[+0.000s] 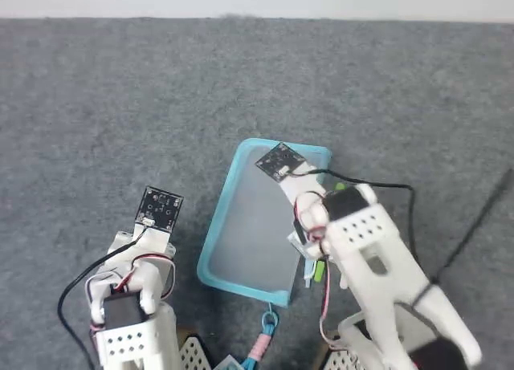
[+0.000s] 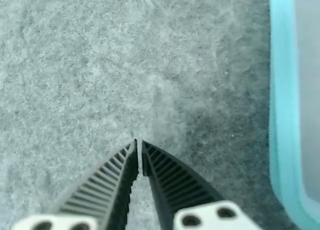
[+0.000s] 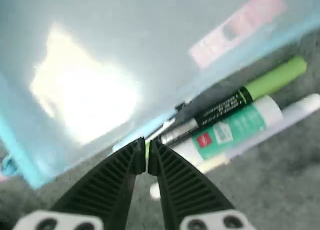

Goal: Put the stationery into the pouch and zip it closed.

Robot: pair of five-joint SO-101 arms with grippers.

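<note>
With the stationery lying just beside the pouch, the left tool and right tool are resting pressed together, likely leaving packing and zipping undone.

The table cover is fuzzy, matt grey cloth. The pouch is smooth frosted plastic with glossy teal edging. The marker and glue stick have shiny plastic barrels. The left gripper and right gripper are ribbed matt black plastic.
</note>
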